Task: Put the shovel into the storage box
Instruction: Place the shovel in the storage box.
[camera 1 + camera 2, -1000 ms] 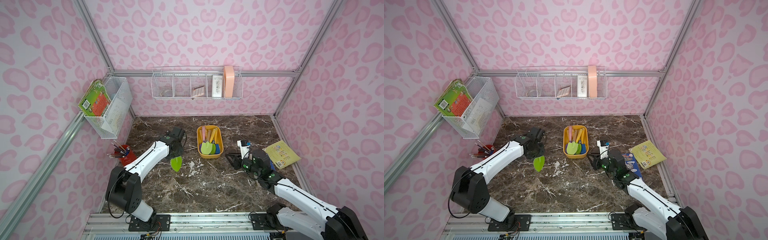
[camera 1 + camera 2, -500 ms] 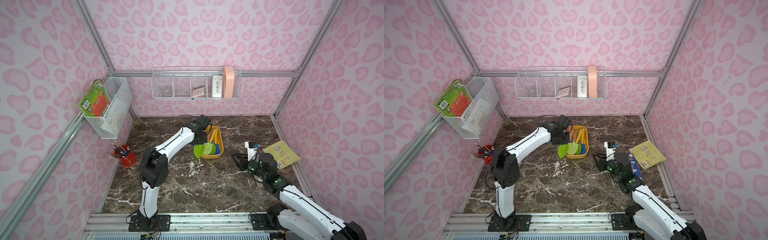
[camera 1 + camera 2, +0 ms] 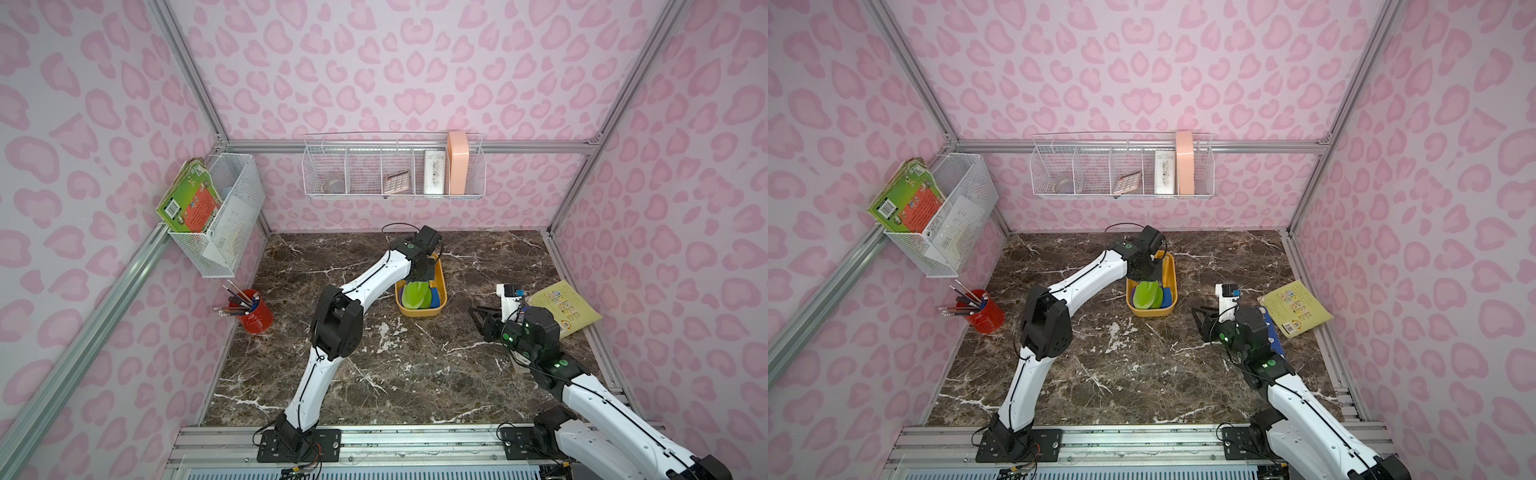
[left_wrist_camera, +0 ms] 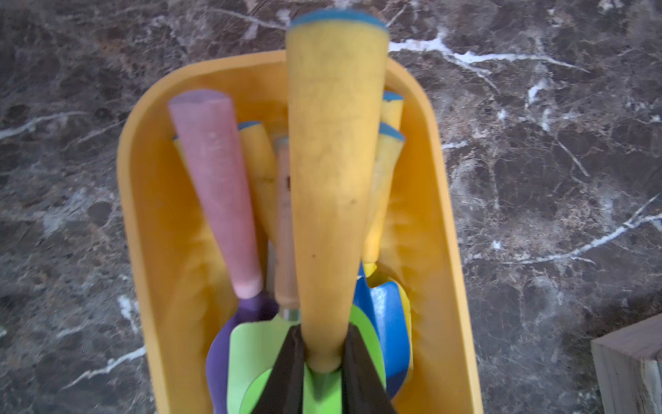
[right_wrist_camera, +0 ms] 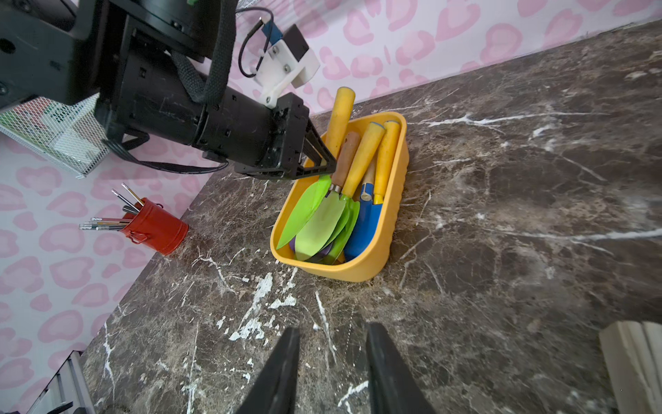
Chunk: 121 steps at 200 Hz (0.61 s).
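pink walls (image 3: 415, 62) printed with darker pink blotches and edged by aluminium rails (image 3: 270, 146) enclose a dark brown, white-veined marble floor (image 3: 415, 374), with a white wire basket (image 3: 365, 178) upper centre and a mesh basket (image 3: 237, 199) at left.

Soft, even light is falling from above in both top views, leaving the pink walls (image 3: 415, 62) bright and the dark marble tabletop (image 3: 415, 374) dimmer, with only faint shadows lying under the arms. The wide lens is stretching the walls outward toward the corners. In the left wrist view the shovel (image 4: 333, 161) is blurring close to the lens, and the storage box (image 4: 150, 215) is looking soft. The right wrist view is showing sharper detail, with a pale, hazy sheen spreading across the marble.
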Motion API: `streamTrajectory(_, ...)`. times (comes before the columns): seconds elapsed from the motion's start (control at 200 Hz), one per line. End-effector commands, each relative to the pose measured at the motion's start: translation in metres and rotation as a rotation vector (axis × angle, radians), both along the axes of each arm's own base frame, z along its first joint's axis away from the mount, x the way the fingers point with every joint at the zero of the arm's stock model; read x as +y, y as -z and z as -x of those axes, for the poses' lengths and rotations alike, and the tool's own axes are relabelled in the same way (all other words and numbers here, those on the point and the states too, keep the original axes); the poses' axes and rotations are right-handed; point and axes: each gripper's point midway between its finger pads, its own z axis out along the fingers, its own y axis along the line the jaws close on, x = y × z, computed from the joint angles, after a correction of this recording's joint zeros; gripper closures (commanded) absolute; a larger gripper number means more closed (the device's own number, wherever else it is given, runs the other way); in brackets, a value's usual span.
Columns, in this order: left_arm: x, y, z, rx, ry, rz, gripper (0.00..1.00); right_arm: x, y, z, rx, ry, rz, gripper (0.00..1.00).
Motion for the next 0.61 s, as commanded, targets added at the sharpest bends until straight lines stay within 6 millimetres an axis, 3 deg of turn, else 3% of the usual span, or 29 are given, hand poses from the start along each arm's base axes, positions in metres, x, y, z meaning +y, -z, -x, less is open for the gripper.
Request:
streamTrajectory(0.0,-0.002,-0.003,-0.010,-0.070,0.051,-0.067,0.98,-0.001,0.002,0.001,0.001,-0.002,0.000,0.65)
streamTrajectory(0.31,-0.014,0.008,-0.015,-0.180,0.106,-0.230,0.97,-0.001,0.003,0.001,0.006,-0.003,-0.007,0.65)
streamTrajectory(0.601,-0.033,0.008,-0.014,-0.171,0.072,-0.137,0.96,-0.002,0.006,0.002,0.017,0.001,-0.010,0.65)
